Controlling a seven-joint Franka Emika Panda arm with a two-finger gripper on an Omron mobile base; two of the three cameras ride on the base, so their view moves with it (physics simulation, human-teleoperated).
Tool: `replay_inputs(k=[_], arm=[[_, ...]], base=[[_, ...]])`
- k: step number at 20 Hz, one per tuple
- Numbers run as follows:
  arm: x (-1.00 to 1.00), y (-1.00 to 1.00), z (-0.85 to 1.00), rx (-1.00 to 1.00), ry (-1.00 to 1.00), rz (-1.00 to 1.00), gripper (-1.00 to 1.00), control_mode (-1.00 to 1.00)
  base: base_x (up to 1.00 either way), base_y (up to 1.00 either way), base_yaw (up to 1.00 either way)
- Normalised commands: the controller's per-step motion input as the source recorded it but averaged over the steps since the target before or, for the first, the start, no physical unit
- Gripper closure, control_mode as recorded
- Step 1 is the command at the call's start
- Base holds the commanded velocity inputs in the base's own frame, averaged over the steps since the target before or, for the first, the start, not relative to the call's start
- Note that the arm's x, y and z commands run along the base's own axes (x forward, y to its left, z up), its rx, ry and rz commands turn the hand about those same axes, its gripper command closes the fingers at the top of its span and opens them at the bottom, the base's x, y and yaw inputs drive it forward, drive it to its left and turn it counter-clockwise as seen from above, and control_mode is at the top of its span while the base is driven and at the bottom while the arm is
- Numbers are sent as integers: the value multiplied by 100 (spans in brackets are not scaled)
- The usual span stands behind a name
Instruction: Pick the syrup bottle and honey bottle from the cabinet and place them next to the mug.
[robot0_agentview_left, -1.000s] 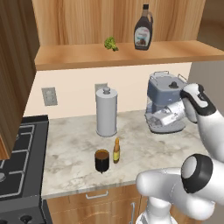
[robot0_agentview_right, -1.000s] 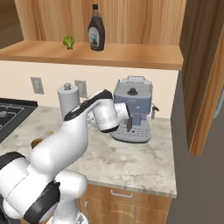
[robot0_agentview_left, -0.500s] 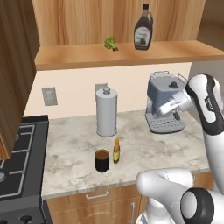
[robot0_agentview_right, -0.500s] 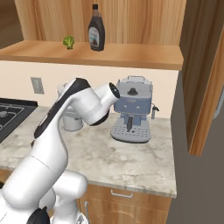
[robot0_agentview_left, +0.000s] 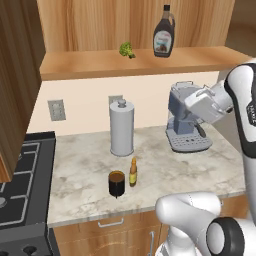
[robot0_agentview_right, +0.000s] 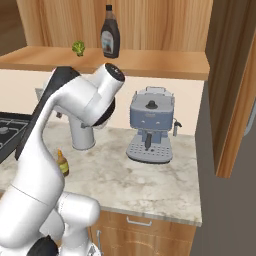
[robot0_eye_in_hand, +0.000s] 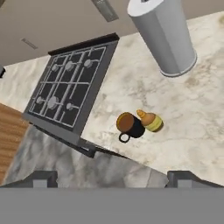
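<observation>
Mug (robot0_agentview_left: 116, 183) sits near the front edge of the marble counter (robot0_agentview_left: 90, 165): short, black, brown inside, small handle seen in hand view (robot0_eye_in_hand: 130, 126); whether anything is in it I can't tell. Honey bottle (robot0_agentview_left: 133, 173) stands upright just right of the mug, about touching it: slim amber body, yellow pointed cap, yellow label, text too small to read. In hand view the bottle (robot0_eye_in_hand: 150, 120) is right up against the mug. In right base view the honey bottle (robot0_agentview_right: 62, 163) shows at the right edge of the arm's near link.

Gas stove (robot0_agentview_left: 20, 175) left of the counter, black grates, burners visible in hand view (robot0_eye_in_hand: 70, 92).

Farther back, tall grey cylindrical canister (robot0_agentview_left: 121, 128) with a knob lid, closed, standing behind the mug. Right of it a blue-grey espresso machine (robot0_agentview_right: 151, 131) against the wall. Wall outlet (robot0_agentview_left: 56, 110) left of the canister.

Claw (robot0_eye_in_hand: 109, 177) held high above the counter looking down at mug and honey bottle, fingers spread wide, nothing between them.

Farthest and highest: cabinet (robot0_agentview_left: 135, 61), light wood shelf with panelled back. Syrup bottle (robot0_agentview_left: 163, 39) upright on the shelf, right of centre: dark brown jug shape, neck handle, black cap, pale oval label, writing unreadable. Small green broccoli piece (robot0_agentview_left: 127, 49) on the shelf left of it, apart.
</observation>
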Motion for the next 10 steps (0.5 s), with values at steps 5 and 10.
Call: replay_inputs(k=[5, 10], arm=[[-34, -2, 100, -17, -4, -19, -100, -100], [-20, -3, 100, -16, -25, -15, -100, -100]], base=[[0, 0, 0], [0, 0, 0]])
